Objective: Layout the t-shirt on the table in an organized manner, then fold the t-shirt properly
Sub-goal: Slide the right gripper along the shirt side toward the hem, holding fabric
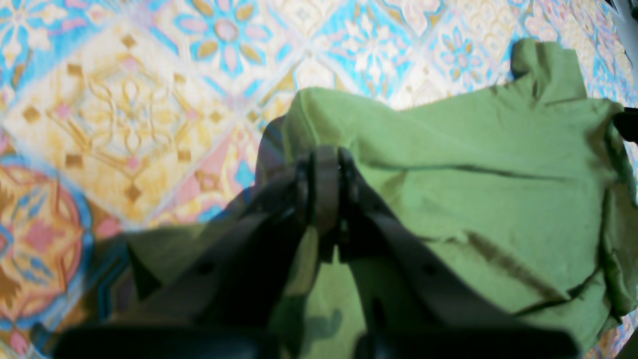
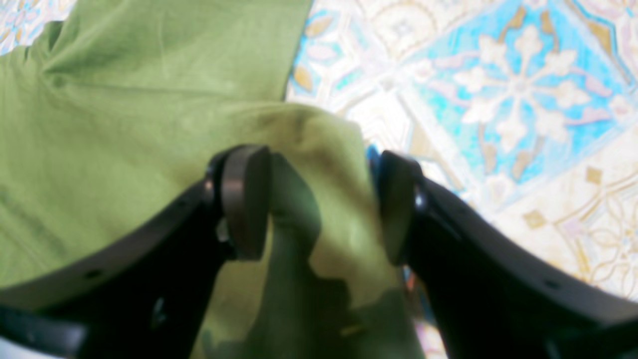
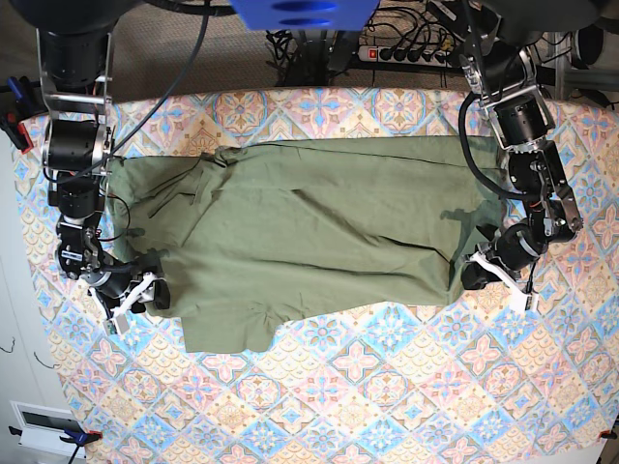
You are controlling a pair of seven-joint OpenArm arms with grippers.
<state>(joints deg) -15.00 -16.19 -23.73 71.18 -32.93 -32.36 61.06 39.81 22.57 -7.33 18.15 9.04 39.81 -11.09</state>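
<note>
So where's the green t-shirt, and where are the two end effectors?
t-shirt point(image 3: 319, 242): base view, middle of the table.
left end effector point(image 1: 326, 172): left wrist view, shut on the fabric.
right end effector point(image 2: 321, 199): right wrist view, open over the fabric edge.

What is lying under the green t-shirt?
Only the table with its tile-pattern cloth shows under and around the t-shirt. The shirt is opaque, so whatever might lie beneath its spread body cannot be seen.

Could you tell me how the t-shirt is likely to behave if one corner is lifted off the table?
The t-shirt would probably sag and trail: it lies limp and creased on the table. It looks light, since fabric bunches where the shut left tool pinches it. Cotton-like cloth seems unlikely to slip, though loose edges may fold over.
</note>
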